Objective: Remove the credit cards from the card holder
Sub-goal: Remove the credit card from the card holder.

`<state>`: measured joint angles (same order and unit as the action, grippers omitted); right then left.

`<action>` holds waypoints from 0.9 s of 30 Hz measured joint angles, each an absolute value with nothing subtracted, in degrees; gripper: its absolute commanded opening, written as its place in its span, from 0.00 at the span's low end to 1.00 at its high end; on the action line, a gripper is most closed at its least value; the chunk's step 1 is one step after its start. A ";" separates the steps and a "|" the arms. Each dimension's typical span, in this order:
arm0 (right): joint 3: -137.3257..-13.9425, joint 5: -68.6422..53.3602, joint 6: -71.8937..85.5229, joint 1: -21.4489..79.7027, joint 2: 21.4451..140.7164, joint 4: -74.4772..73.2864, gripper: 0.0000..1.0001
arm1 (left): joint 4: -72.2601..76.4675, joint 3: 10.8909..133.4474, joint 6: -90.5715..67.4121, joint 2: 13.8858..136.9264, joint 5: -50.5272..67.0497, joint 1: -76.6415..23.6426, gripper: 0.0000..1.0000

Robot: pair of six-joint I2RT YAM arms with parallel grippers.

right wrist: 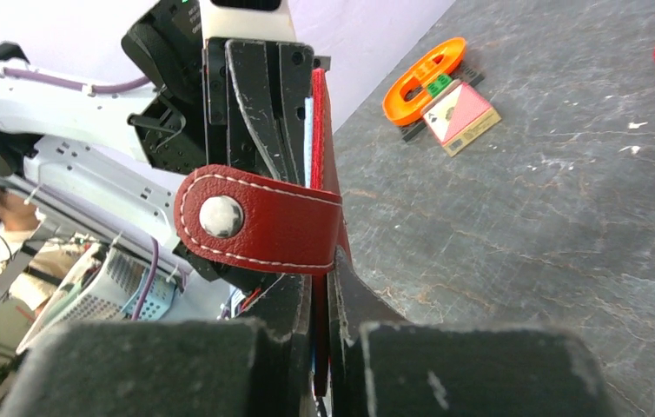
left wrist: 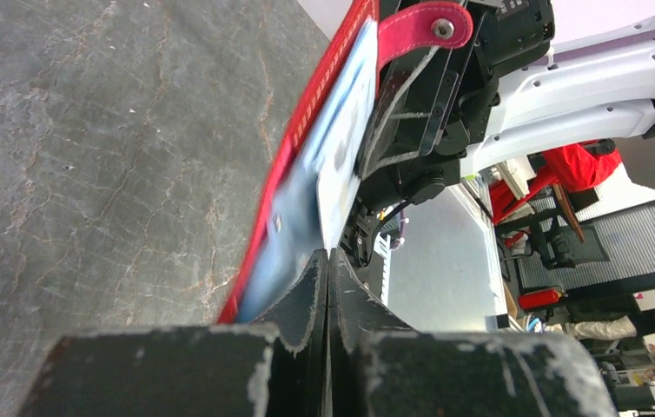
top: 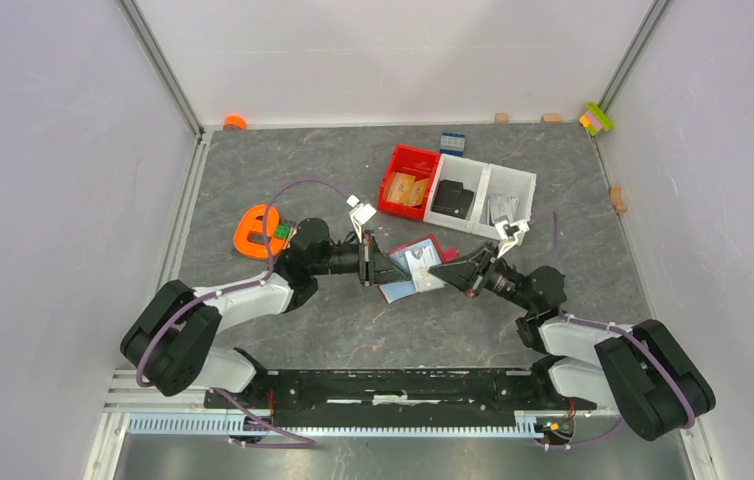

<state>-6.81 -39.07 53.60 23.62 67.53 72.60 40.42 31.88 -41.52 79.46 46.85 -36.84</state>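
Observation:
The dark red card holder (top: 431, 247) hangs open above the table's middle, held up between my two grippers. Light blue sleeves show on its inner face. My left gripper (top: 390, 270) is shut, and a pale card (left wrist: 341, 148) runs down into the tips of its jaws (left wrist: 330, 256), beside the holder's red edge (left wrist: 307, 122). My right gripper (top: 440, 268) is shut on the holder's other side. In the right wrist view a red flap sits between its jaws (right wrist: 322, 274), under the snap strap (right wrist: 263, 221). A thin blue sleeve edge (right wrist: 308, 139) lies against the holder.
A bright red bin (top: 408, 185) with tan pieces and two white bins (top: 483, 195) stand behind the holder. An orange tool (top: 256, 230) lies at the left, a blue block (top: 452, 142) farther back. Small wooden pieces and a coloured block (top: 596, 118) line the back wall.

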 measured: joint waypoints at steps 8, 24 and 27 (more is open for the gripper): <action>-5.04 -39.70 60.64 19.94 72.66 81.23 0.00 | 39.35 31.90 -41.52 79.46 46.57 -35.68 0.18; -5.02 -41.56 67.16 21.56 78.50 83.31 0.00 | 40.60 33.82 -43.46 85.52 48.97 -36.29 0.34; -5.02 -41.54 66.72 21.78 78.26 83.31 0.00 | 41.43 34.59 -44.66 87.44 50.17 -36.84 0.20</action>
<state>-5.02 -41.54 66.72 21.78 78.26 83.31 41.43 34.59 -44.66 87.44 50.17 -36.84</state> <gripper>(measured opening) 0.068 0.326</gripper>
